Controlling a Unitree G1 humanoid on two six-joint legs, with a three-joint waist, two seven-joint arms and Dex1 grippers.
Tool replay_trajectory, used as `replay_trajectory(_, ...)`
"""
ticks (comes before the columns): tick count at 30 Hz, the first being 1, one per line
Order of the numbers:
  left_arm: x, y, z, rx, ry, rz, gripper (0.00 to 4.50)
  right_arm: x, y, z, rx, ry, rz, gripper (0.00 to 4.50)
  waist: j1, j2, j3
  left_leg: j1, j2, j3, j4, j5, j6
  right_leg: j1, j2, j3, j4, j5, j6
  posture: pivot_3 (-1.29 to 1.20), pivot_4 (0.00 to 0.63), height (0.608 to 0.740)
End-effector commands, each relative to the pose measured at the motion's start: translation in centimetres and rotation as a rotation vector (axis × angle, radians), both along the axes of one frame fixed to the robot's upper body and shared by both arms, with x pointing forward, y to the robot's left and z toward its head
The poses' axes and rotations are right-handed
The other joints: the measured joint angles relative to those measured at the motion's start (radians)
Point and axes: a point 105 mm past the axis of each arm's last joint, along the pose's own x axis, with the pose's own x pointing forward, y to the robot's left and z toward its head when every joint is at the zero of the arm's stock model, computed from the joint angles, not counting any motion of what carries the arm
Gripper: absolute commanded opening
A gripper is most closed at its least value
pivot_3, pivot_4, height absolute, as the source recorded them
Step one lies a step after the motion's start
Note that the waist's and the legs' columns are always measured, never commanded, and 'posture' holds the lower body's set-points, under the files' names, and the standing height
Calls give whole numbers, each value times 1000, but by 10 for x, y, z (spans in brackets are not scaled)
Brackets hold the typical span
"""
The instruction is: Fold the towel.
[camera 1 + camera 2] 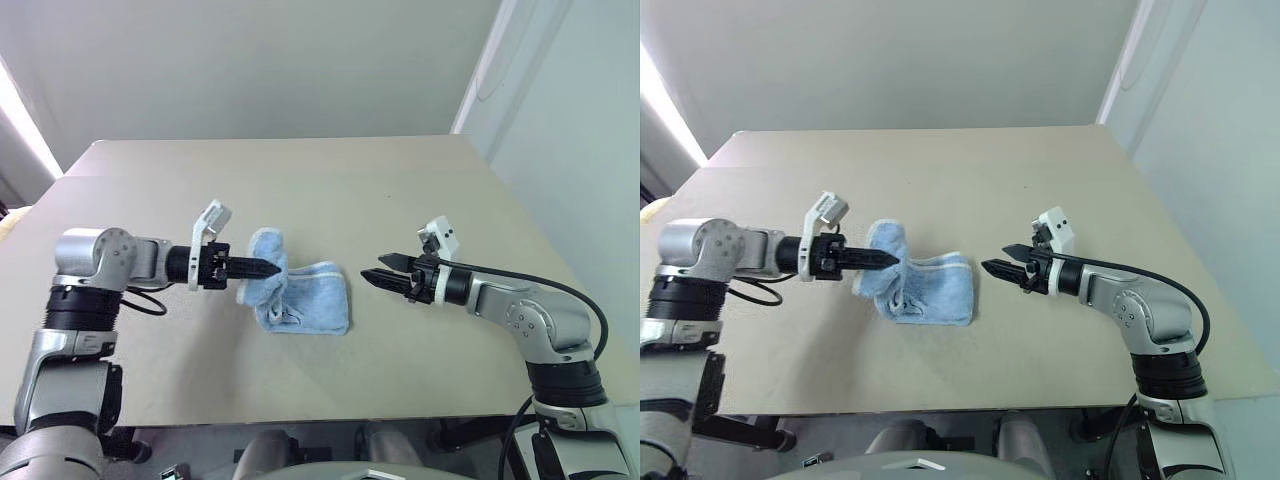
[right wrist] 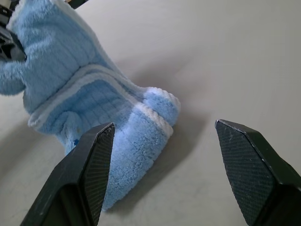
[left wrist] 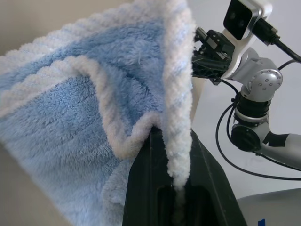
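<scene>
Up close, left gripper (image 1: 272, 268) pinches the towel's (image 1: 310, 305) hem; right gripper (image 1: 381, 270) gapes empty.

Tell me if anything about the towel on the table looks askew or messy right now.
Yes. The towel lies bunched and rumpled rather than flat on the table, with one hemmed edge lifted by the shut left gripper. The right gripper is open beside it, holding nothing.

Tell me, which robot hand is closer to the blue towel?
Left. The left gripper is shut on the towel, pinching its raised edge. The right gripper hangs open beside the towel's other end, not touching it.
</scene>
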Motion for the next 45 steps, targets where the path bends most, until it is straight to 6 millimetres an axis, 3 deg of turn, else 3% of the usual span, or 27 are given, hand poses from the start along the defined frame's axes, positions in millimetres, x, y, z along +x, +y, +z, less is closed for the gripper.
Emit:
replay_trajectory(1,4,-13,-1,-5,28,-14,74,0,-3,12,22,-38,-22,3581,0,0,0,0,0,0,0,0,0,0,0,0,0,0,0,0,0,726)
replay_trajectory(7,6,-39,-21,33,32,-39,74,-2,-7,12,21,-37,-56,3581,2,0,0,0,0,0,0,0,0,0,0,0,0,0,0,0,0,726)
replay_trajectory(11,22,-47,-38,71,21,70,74,-3,-10,12,16,-39,-77,3581,4,0,0,1,0,0,0,0,0,1,-1,0,0,0,0,0,0,726)
replay_trajectory(13,18,-53,-36,36,24,47,74,-4,-12,10,10,-36,-86,3581,1,-1,0,1,0,0,0,0,0,1,-1,0,0,0,0,0,0,726)
replay_trajectory(16,11,-56,-41,58,12,16,731,-4,-14,10,6,-34,-91,3581,1,0,0,1,0,0,0,0,0,0,-1,1,0,0,0,0,0,726)
replay_trajectory(27,-7,-54,-18,-52,-32,-88,4459,-2,-16,8,-4,-25,-106,3581,0,0,0,1,0,0,0,0,0,0,-1,1,0,0,0,0,0,726)
replay_trajectory(32,-11,-48,9,-145,-148,-122,4459,1,-17,19,53,-61,-115,3581,1,0,0,1,0,0,0,0,0,1,-1,0,0,0,0,0,0,726)
replay_trajectory(40,-2,-32,17,-135,-249,-74,4459,4,-16,30,81,-91,-98,3581,1,0,0,1,0,0,0,0,0,1,-1,0,0,0,0,0,0,726)
replay_trajectory(45,27,-14,14,-62,-430,74,4459,3,-3,38,100,-121,-46,3581,2,0,0,1,0,0,0,0,0,0,0,0,0,0,0,0,0,726)
